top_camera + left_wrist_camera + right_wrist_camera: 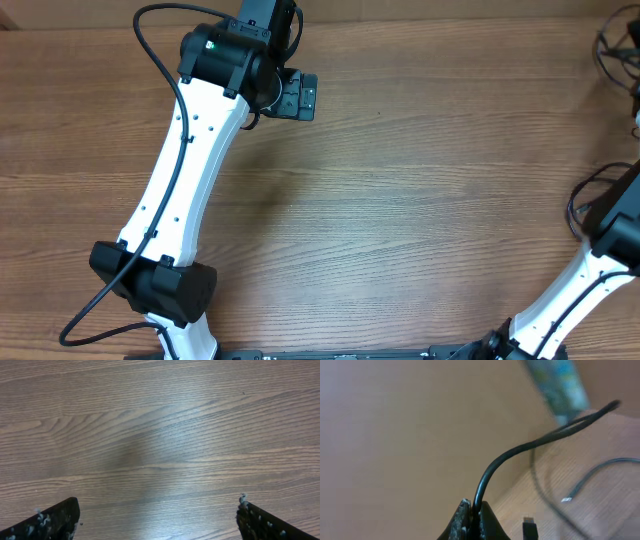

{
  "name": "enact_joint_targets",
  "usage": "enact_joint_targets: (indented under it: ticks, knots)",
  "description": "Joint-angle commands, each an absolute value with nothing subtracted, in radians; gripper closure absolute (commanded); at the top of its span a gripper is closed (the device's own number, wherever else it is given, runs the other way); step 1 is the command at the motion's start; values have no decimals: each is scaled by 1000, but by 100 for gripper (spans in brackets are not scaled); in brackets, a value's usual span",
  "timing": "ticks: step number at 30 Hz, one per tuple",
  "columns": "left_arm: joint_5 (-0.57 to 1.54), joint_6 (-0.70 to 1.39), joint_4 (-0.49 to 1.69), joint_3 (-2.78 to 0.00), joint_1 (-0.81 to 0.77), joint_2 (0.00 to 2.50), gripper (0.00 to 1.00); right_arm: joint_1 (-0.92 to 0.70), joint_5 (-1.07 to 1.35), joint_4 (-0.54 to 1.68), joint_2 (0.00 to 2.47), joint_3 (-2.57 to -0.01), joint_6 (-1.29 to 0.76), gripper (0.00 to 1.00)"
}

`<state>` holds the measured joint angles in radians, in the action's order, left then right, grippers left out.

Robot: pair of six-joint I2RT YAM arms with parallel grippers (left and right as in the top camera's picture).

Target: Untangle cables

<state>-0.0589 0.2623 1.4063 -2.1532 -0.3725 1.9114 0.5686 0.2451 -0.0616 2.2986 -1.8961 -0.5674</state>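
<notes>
At far right of the bench (400, 220), your right end effector (472, 517) pinches a black cable (520, 450); other cables (600, 469), blurred, seemingly lie loose nearby. Your left end effector (157, 520) stands wide open.

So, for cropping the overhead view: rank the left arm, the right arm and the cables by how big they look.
left arm, largest
right arm, smaller, partly out of frame
cables, smallest, cut by the edge
</notes>
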Motion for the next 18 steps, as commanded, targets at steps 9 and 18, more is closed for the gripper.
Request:
enact_joint_targets:
  ticks: [9,18]
  knots:
    - [-51,322,1377,-2166,-370,1909,0,631,94,-108,2490,-1898,-436,96]
    - [-51,322,1383,-2166,-373,1909,0,634,98,-69,2577,-1898,-437,96]
